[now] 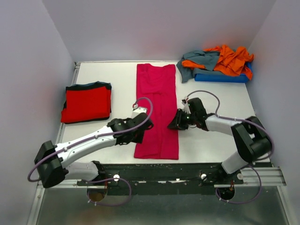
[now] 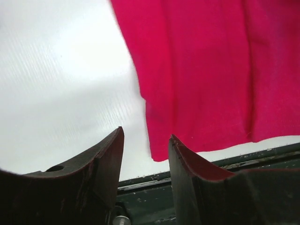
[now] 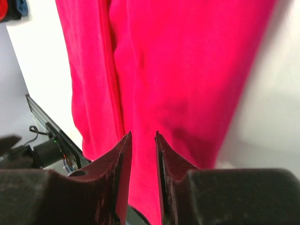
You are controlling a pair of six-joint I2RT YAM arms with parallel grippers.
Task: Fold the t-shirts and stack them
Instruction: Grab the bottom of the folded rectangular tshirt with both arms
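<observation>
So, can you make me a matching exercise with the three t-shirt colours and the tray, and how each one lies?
1 magenta t-shirt
2 red t-shirt
3 orange t-shirt
4 blue tray

A folded flat, at the left
B crumpled, far right
C long strip, in the middle
D partly covered by crumpled cloth

Pairs: 1-C, 2-A, 3-B, 4-D

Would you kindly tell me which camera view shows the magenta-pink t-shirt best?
The top external view: the magenta-pink t-shirt lies there whole, a long folded strip. The left wrist view shows only its near corner; the right wrist view, a close stretch of cloth.
</observation>
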